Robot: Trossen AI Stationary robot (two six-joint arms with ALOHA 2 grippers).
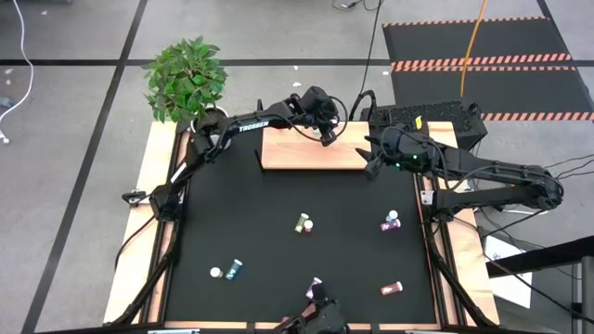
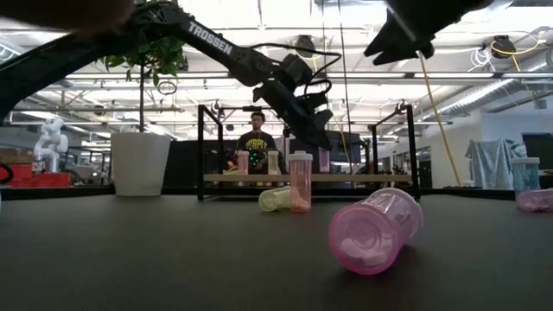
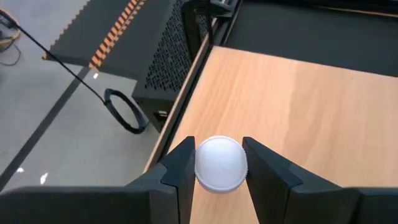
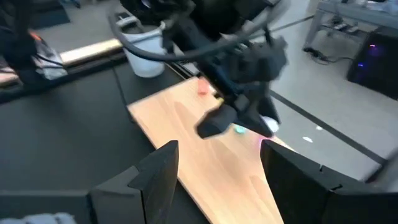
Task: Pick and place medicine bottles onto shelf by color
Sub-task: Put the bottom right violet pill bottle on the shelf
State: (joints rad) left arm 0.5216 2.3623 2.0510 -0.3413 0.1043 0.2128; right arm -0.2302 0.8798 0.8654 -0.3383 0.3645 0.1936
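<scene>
My left gripper (image 1: 327, 133) is over the far right part of the tan shelf board (image 1: 297, 148) and is shut on a small bottle whose white cap (image 3: 217, 163) shows between its fingers; the bottle's body is hidden below the cap. My right gripper (image 1: 373, 167) is open and empty, raised just off the shelf's right end (image 4: 217, 174). Loose bottles lie on the black table: yellow-green (image 1: 303, 223), purple (image 1: 391, 221), blue-teal (image 1: 232, 269), pink (image 1: 392, 289) and another pink (image 2: 373, 231) near the front edge. Small bottles (image 2: 242, 161) stand on the shelf. My left gripper pinches the bottle between its two fingers (image 3: 180, 168), at or just under the white cap's rim (image 3: 200, 167). The fingers come from above, pointing down. The bottle is upright with its cap up, over the board; I cannot tell whether its base touches the shelf.
A potted plant (image 1: 188, 79) stands at the table's far left corner. A black perforated box (image 1: 436, 119) stands behind the shelf's right end. A pink bottle (image 2: 300, 181) stands upright mid-table. A person (image 2: 257, 138) stands in the room beyond.
</scene>
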